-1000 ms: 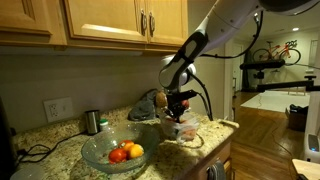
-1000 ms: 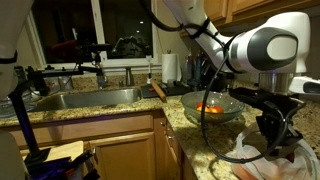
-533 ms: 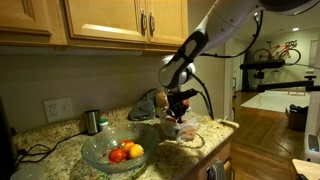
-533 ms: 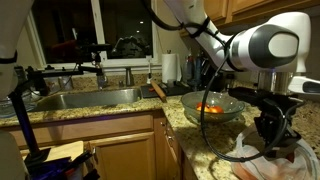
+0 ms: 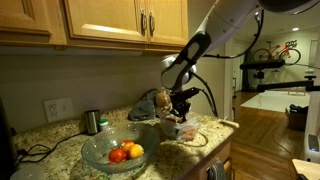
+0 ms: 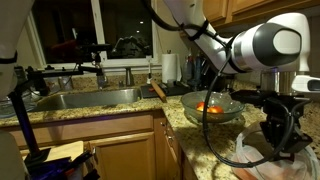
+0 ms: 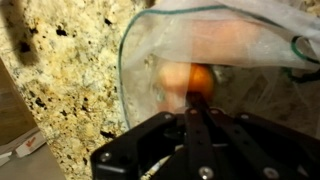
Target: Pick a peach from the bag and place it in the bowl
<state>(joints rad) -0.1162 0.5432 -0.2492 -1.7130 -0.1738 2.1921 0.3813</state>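
A clear plastic bag point(image 7: 230, 40) lies on the granite counter, with an orange peach point(image 7: 192, 78) showing inside it in the wrist view. My gripper point(image 7: 196, 100) is shut, its two fingers pressed together with no gap. The tips sit right at the peach's near edge, and I cannot tell whether they pinch the plastic. In both exterior views the gripper point(image 5: 180, 108) point(image 6: 281, 138) hangs down into the bag point(image 5: 186, 131) point(image 6: 262, 160). The glass bowl point(image 5: 100, 153) point(image 6: 226, 111) holds red and orange fruit point(image 5: 126, 152).
A metal cup point(image 5: 92, 121) stands behind the bowl near a wall outlet point(image 5: 58, 108). A crumpled grey cloth point(image 5: 148, 104) sits behind the gripper. A sink point(image 6: 85, 98) and a paper towel roll point(image 6: 171, 68) lie further along the counter. The counter edge point(image 5: 222, 128) is near the bag.
The gripper has shifted slightly sideways over the bag. The bowl and its fruit have not moved.
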